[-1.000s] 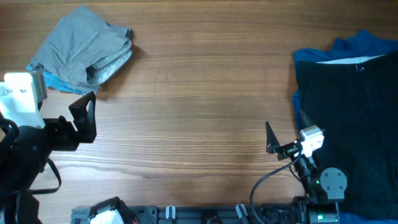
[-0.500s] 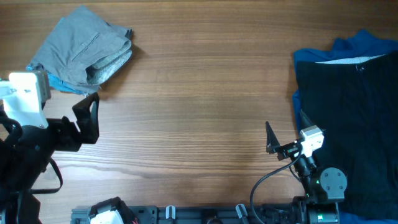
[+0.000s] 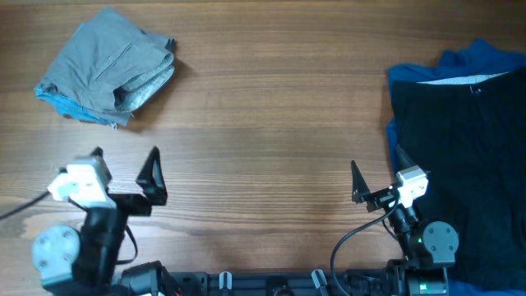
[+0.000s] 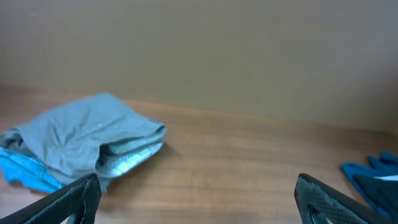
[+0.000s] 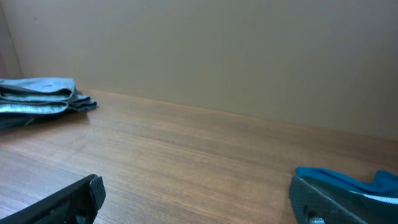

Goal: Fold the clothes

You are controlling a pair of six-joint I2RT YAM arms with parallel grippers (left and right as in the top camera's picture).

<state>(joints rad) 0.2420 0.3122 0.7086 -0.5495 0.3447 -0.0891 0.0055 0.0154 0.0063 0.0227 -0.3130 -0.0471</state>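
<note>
My left end effector (image 4: 198, 184) and right end effector (image 5: 196, 184) both gape apart, empty; a folded grey garment (image 3: 107, 66) and dark clothes (image 3: 460, 131) lie on the bench (image 3: 263, 123).

Worktop (image 3: 263, 123): warm brown wood-grain surface, grain running side to side, matt finish, evenly and softly lit. Wall (image 4: 249, 50): plain dull beige, unmarked, rising straight from the worktop's far edge, ahead of both sets of jaws. A darker brown panel (image 5: 6, 37) meets it left of the right jaws.
</note>
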